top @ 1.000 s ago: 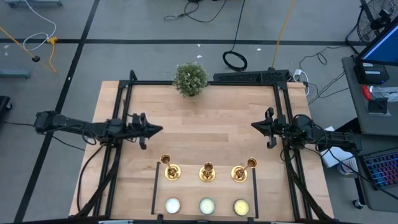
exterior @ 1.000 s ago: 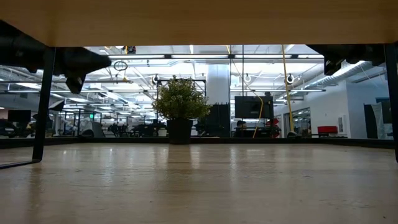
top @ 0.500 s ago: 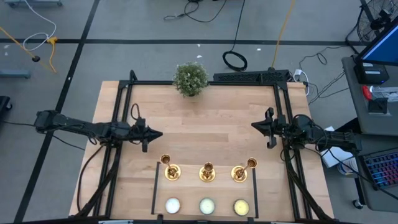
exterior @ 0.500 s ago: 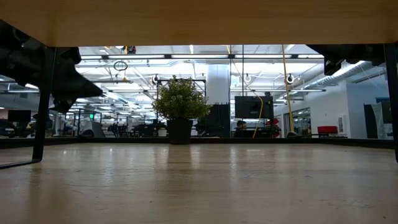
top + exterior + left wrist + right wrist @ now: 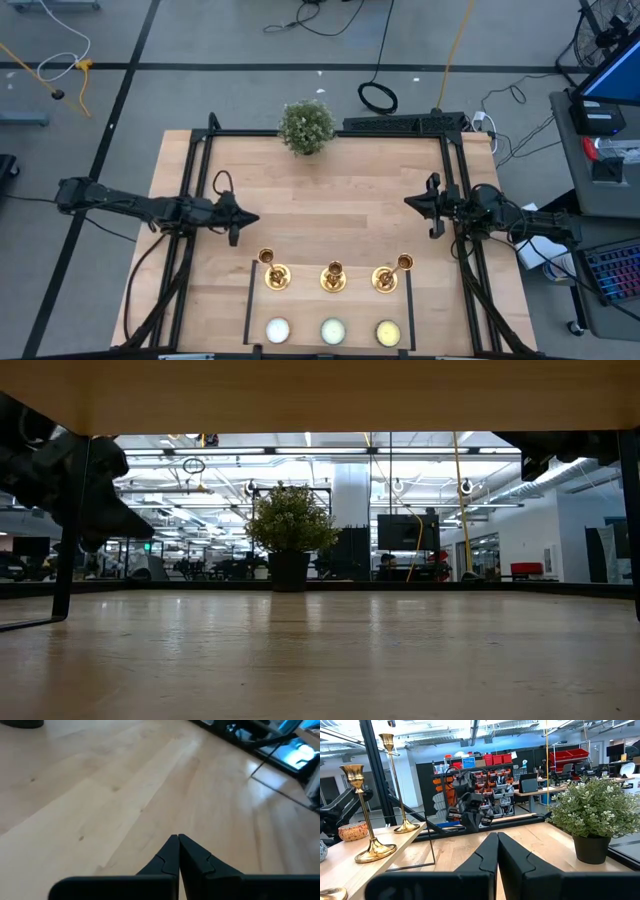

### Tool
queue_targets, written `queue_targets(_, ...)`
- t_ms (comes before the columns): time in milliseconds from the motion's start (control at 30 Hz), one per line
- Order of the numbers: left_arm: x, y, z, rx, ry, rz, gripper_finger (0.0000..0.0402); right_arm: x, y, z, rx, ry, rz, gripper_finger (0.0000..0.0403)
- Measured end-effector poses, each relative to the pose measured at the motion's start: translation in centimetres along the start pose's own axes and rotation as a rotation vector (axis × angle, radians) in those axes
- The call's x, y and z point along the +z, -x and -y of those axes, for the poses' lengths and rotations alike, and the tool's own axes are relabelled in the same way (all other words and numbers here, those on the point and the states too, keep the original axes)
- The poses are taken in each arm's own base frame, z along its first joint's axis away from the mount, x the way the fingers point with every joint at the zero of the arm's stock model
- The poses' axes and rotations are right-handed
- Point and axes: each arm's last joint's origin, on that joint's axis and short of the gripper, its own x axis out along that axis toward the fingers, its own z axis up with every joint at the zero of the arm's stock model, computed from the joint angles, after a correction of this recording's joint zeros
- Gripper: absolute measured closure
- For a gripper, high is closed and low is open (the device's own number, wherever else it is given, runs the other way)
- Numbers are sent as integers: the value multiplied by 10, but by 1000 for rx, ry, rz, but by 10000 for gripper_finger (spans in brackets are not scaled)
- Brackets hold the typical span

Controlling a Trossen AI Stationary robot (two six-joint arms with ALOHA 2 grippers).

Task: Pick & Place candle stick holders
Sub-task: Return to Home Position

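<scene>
Since all three candle stick holders (image 5: 333,275) stand in a row on the shelf (image 5: 305,300) at the lower centre of the high view, with three tealight candles (image 5: 332,330) lined up below them in the frame, you may judge the placing work complete. Only the return to the home pose is left.

Status:
- Left end effector (image 5: 254,213): centre-left of the high view, over bare table (image 5: 330,190). It is near the left-hand holder but apart from it. The left wrist view shows its fingers pressed together on nothing.
- Right end effector (image 5: 407,202): centre-right of the high view, also clenched and empty in the right wrist view, and apart from the right-hand holder.

Procedure:
1. Leave both end effectors clenched, as nothing needs holding.
2. Draw each arm outward from the frame's centre toward its own side of the table.
3. Do not lower or swing either wrist toward the bottom of the high view. The holders have thin stems on small bases and would probably tip at a light brush.
4. Watch the black frame rails (image 5: 200,180) at the table's sides, which both arms cross.
5. Stay clear of the potted plant (image 5: 306,126) at upper centre.
</scene>
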Motion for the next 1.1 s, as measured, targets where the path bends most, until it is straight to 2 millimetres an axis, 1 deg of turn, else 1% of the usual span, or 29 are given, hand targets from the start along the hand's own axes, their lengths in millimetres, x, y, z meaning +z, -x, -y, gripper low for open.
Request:
queue_targets(133,0,0,0,9,-19,3,397,0,0,0,0,0,1,399)
queue_targets(367,1,0,2,-62,-114,-14,397,0,0,0,0,0,1,399)
queue_targets(500,-3,0,0,-36,-104,-50,391,0,0,0,0,0,0,399)
queue_targets(633,-5,-2,-1,-23,-161,-73,396,0,0,0,0,0,0,398)
queue_targets(700,-6,-3,-1,-13,-150,-86,398,0,0,0,0,0,1,399)
queue_targets(800,-7,-4,-2,1,-87,-95,398,0,0,0,0,0,1,399)
queue_targets(900,-7,-4,-2,2,-43,-92,387,0,0,0,0,0,1,399)
queue_targets(1100,-4,-4,0,-12,-25,-59,370,0,0,0,0,0,1,399)
